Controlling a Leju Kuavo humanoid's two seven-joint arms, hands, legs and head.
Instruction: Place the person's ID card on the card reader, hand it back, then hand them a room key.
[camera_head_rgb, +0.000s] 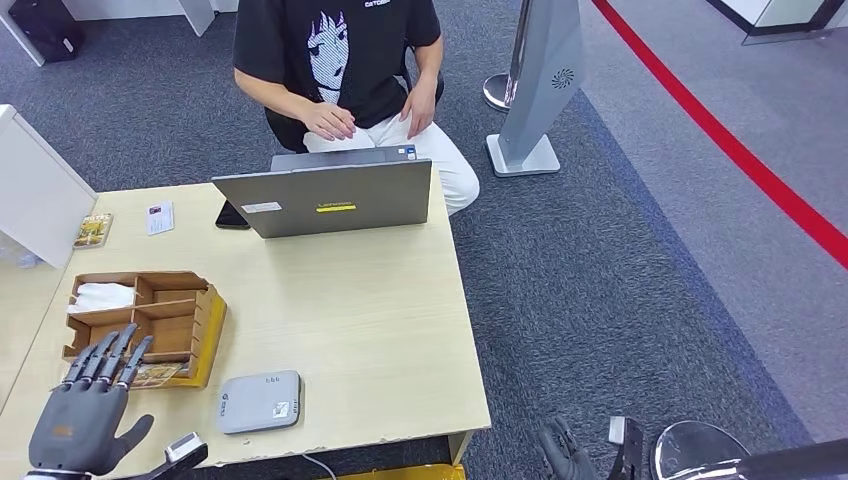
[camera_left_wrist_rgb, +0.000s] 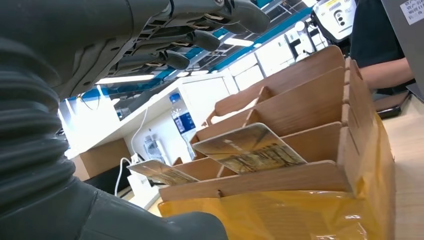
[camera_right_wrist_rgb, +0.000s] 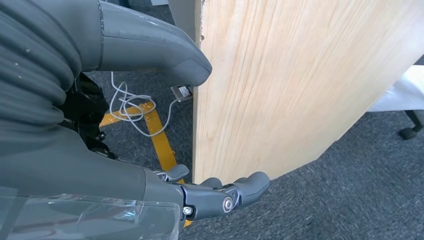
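Grey and spread wide, our left hand (camera_head_rgb: 85, 410) is hovering over the near left corner of the pale wooden table (camera_head_rgb: 380, 330), its fingers (camera_head_rgb: 105, 360) reaching out flat towards the wooden organiser box (camera_head_rgb: 150, 325) and holding nothing. From the left wrist view we are looking past that hand (camera_left_wrist_rgb: 75, 75) at the same organiser (camera_left_wrist_rgb: 300, 115), where two room key cards (camera_left_wrist_rgb: 250, 150) are leaning tilted in the nearest compartments, their printed faces up. We are seeing the grey card reader (camera_head_rgb: 260, 402) lying flat just beside the organiser, near the table's front edge and close to our left hand, with nothing resting on top of it. A small white card (camera_head_rgb: 160, 217) is lying at the far left of the table next to a little printed booklet (camera_head_rgb: 93, 230); we cannot tell whether it is the ID card. Our right hand (camera_head_rgb: 565, 452) is hanging low beside the table, off its right front corner; in the right wrist view its fingers (camera_right_wrist_rgb: 235, 192) are lying loosely apart, empty, alongside the wooden side panel (camera_right_wrist_rgb: 280, 85). Across the table a person (camera_head_rgb: 340, 60) in a black shirt is sitting behind an open grey laptop (camera_head_rgb: 330, 195), one hand raised just behind it and the other resting on their lap.
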